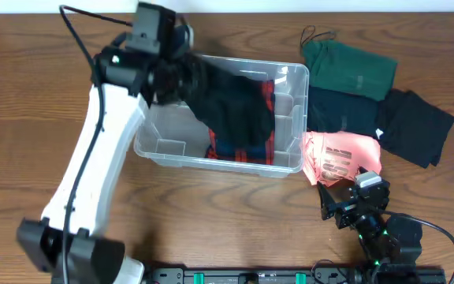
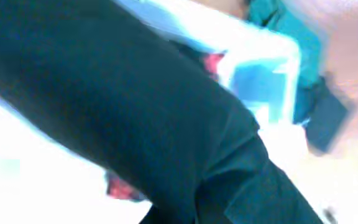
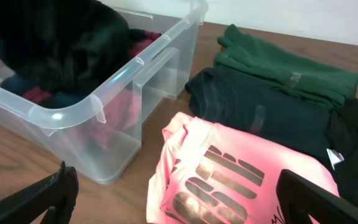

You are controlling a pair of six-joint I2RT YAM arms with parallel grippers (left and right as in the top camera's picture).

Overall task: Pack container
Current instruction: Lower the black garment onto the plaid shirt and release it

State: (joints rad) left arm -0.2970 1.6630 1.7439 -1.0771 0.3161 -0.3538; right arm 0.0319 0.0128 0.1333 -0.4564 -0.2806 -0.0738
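The clear plastic container [image 1: 219,164] stands at the table's middle, with a red and blue plaid garment [image 1: 268,95] lying in it. My left gripper [image 1: 168,75] is over the container's back left corner, shut on a black garment [image 1: 235,106] that drapes down into the container. In the left wrist view the black garment [image 2: 135,106] crosses the frame diagonally and hides the fingers. My right gripper [image 1: 351,193] is open and empty, low over the table just in front of a folded pink shirt [image 1: 339,154]. The pink shirt also shows in the right wrist view [image 3: 241,168], between the open fingers [image 3: 179,199].
To the right of the container lie a folded green shirt [image 1: 349,67], a dark teal shirt [image 1: 341,110] and a black shirt [image 1: 416,122]. The left arm's white links stretch from the front left edge to the container.
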